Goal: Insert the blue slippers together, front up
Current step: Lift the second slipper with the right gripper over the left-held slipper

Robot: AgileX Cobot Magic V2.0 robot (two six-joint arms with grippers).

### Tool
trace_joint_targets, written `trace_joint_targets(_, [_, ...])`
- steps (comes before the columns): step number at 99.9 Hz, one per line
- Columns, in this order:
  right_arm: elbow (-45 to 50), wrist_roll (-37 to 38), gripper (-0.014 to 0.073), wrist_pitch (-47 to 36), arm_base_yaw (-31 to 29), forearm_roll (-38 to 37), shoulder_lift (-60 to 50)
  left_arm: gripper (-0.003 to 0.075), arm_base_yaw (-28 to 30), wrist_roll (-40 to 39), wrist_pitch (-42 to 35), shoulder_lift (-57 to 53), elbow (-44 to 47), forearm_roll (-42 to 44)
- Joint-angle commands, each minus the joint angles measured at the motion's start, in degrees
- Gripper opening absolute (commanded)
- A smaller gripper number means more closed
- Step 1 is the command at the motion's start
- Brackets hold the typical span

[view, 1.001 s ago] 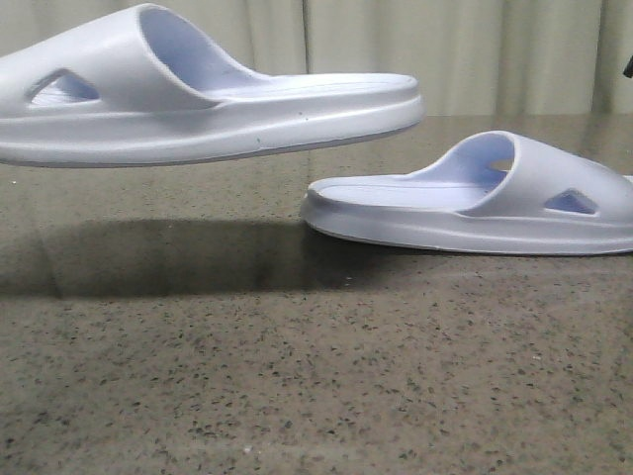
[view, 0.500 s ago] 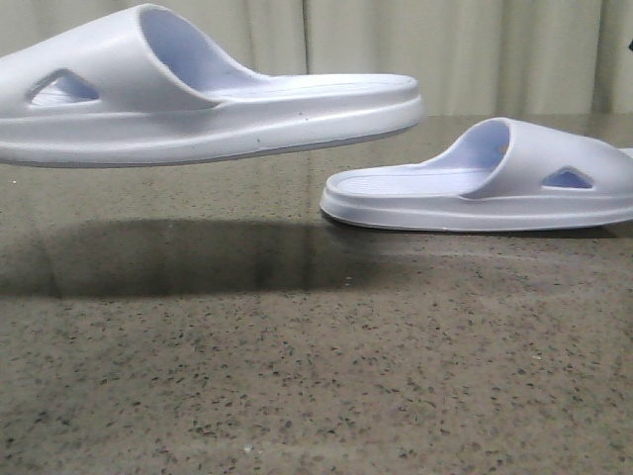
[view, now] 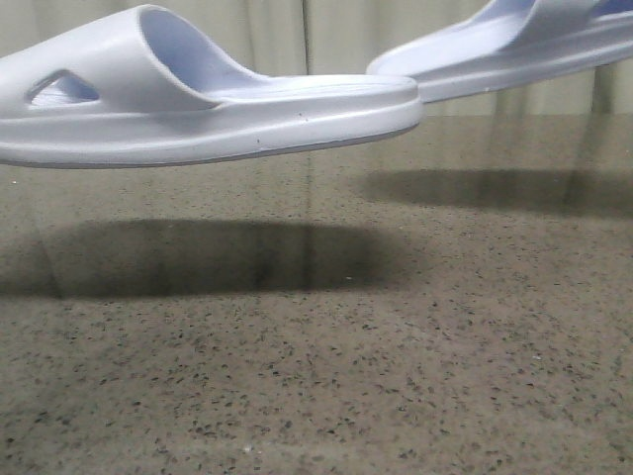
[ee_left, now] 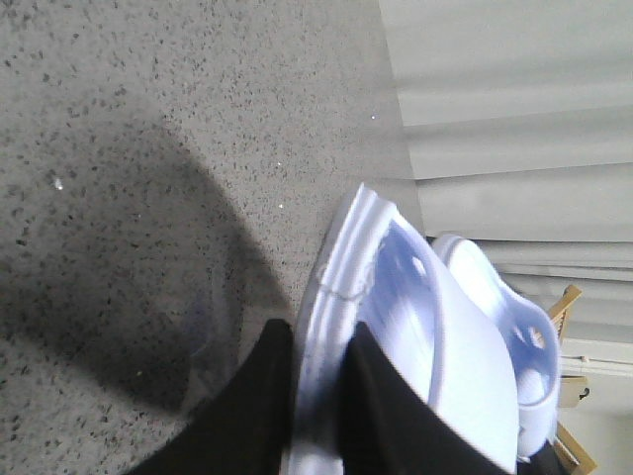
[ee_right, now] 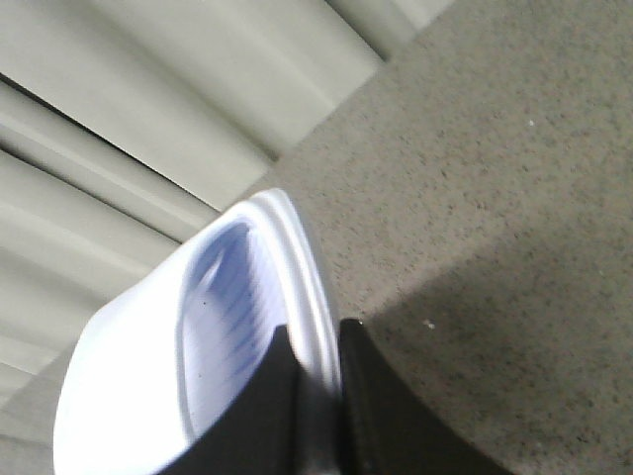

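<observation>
One pale blue slipper (view: pixel 198 109) hangs level in the air at the left of the front view, heel end towards the middle. The other blue slipper (view: pixel 495 49) hangs higher at the top right, tilted, with its heel end close above the first one's heel. No gripper shows in the front view. In the left wrist view my left gripper (ee_left: pixel 316 341) is shut on the thick sole edge of its slipper (ee_left: pixel 435 336); the second slipper (ee_left: pixel 514 317) shows just beyond. In the right wrist view my right gripper (ee_right: pixel 315 341) is shut on the rim of its slipper (ee_right: pixel 148 346).
A dark speckled stone tabletop (view: pixel 316 376) lies under both slippers and carries their shadows. Pale curtains (view: pixel 346 35) hang behind the table's far edge. A wooden frame piece (ee_left: pixel 569 302) shows past the slippers in the left wrist view.
The right slipper lay on the table, shifted to the right, and has now risen off the table to the top right. The left slipper has stayed still in the air.
</observation>
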Motion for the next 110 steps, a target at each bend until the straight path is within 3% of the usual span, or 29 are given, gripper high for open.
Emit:
trace_joint_targets(1, [-2.1,-0.3,-0.0107,-3.0,0.1,0.3,-4.3,0.0016,0.0,0.1,1.5,0.1,-1.4,-2.5])
trace_joint_targets(46, [-5.5,-0.3,-0.0107,16.5,0.1,6.8,-7.8,0.0016,0.0,0.1,1.6,0.1,-1.4,-3.3])
trace_joint_targets(83, [-5.5,-4.0,-0.0107,22.3,0.1,14.7,-7.8,0.0016,0.0,3.2,2.1,0.1,-1.4,-7.4])
trace_joint_targets(110, [-5.5,-4.6,-0.0107,23.6,0.1,16.9,-6.7,0.0016,0.0,3.4,6.7,0.1,-1.4,-8.6])
